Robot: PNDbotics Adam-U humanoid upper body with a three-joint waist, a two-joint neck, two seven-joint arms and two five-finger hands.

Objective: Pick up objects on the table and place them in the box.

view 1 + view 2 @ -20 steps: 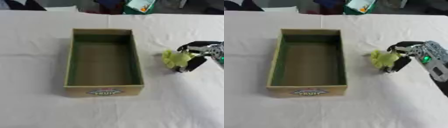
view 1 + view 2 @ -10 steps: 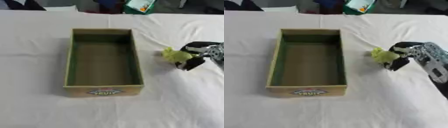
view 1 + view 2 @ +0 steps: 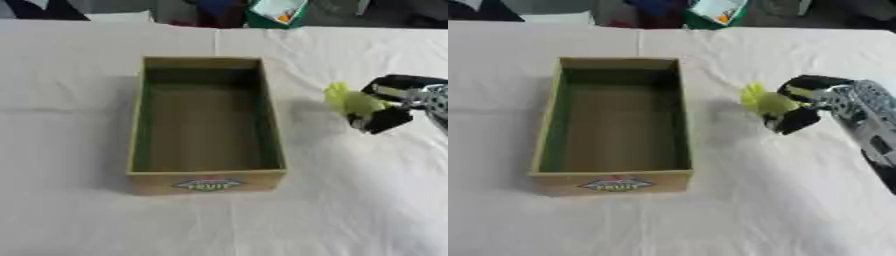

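A white cloth-covered table (image 3: 105, 215) fills nearly the whole frame, creased here and there. On it, left of centre, stands a long open cardboard box (image 3: 208, 186) with a green lining and a fruit label on its near end wall; nothing shows inside it. At the right edge of the frame the robot's right hand (image 3: 802, 107) comes in, its dark fingers and thumb curled around a small yellow-green object (image 3: 765, 102) with a leafy or tufted end pointing toward the box; what it is exactly cannot be made out. The object sits just right of the box's right wall, apparently lifted a little off the cloth. It looks light and possibly soft, so holding it around its fuller middle, as now, seems wiser than by the thin tuft. The left hand shows nowhere.
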